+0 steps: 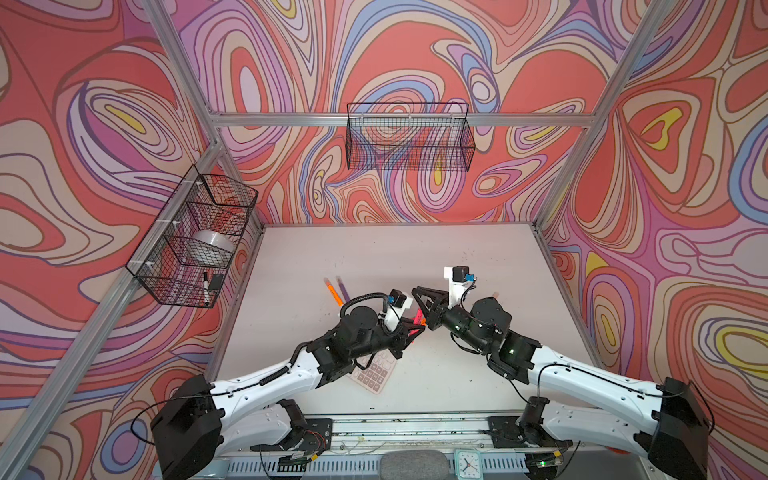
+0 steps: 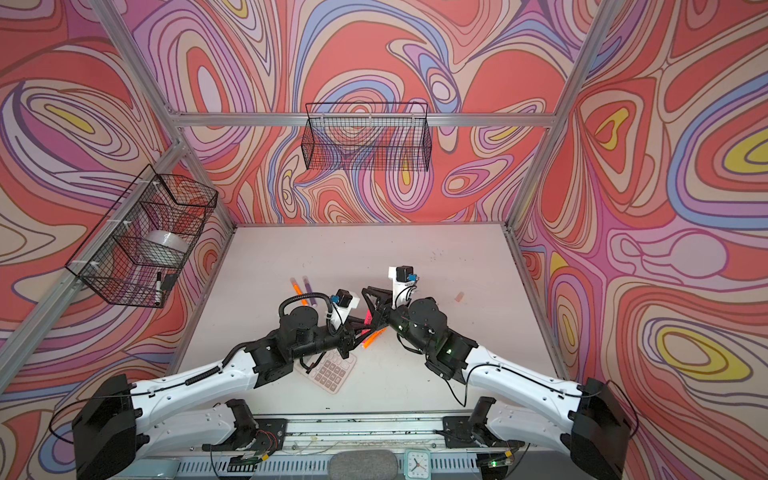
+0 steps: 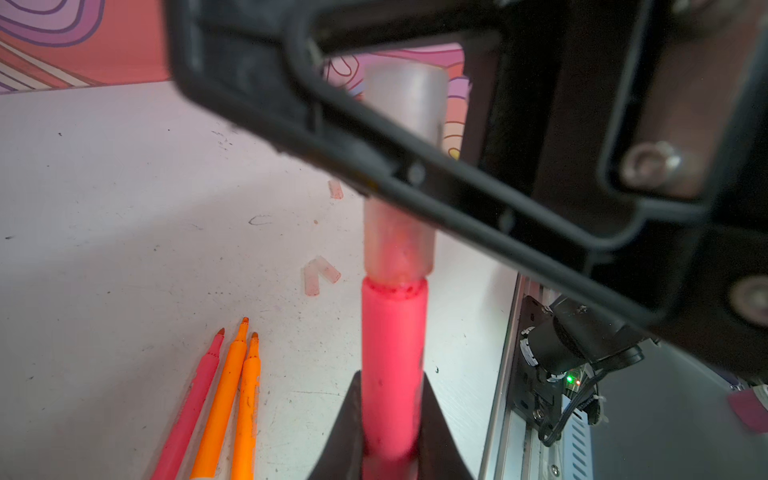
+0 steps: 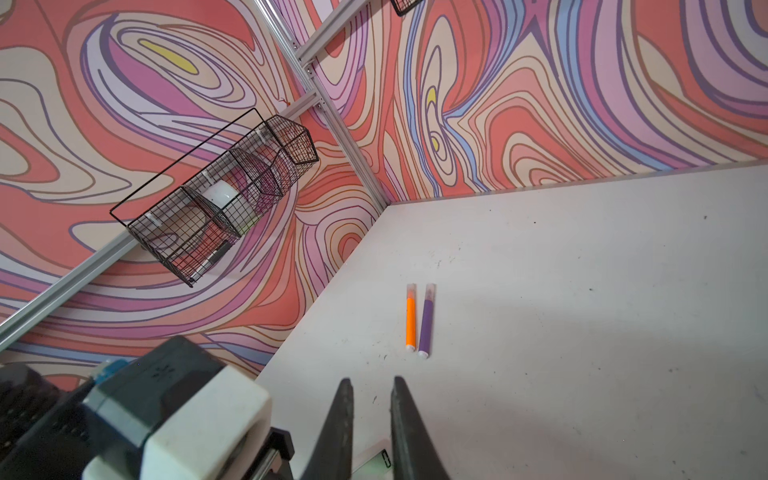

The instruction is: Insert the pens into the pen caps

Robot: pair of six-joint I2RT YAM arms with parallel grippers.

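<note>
Toward the left of the surface (image 2: pixel 415 257), an orange pen (image 4: pixel 410 318) and a purple pen (image 4: pixel 426 322) lie side by side, capped. At centre the left hand (image 3: pixel 391 380) grips a pink pen (image 3: pixel 392 332) whose tip sits in a cap (image 3: pixel 399 241). The right hand (image 4: pixel 372 380) is closed, one finger crossing that cap; whether it pinches it I cannot tell. A loose cap (image 2: pixel 459 296) lies further right, apart from both hands.

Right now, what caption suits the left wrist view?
Left gripper holds a pink pen, its tip inside a pale cap that the right gripper clamps; three uncapped pens lie nearby.
</note>
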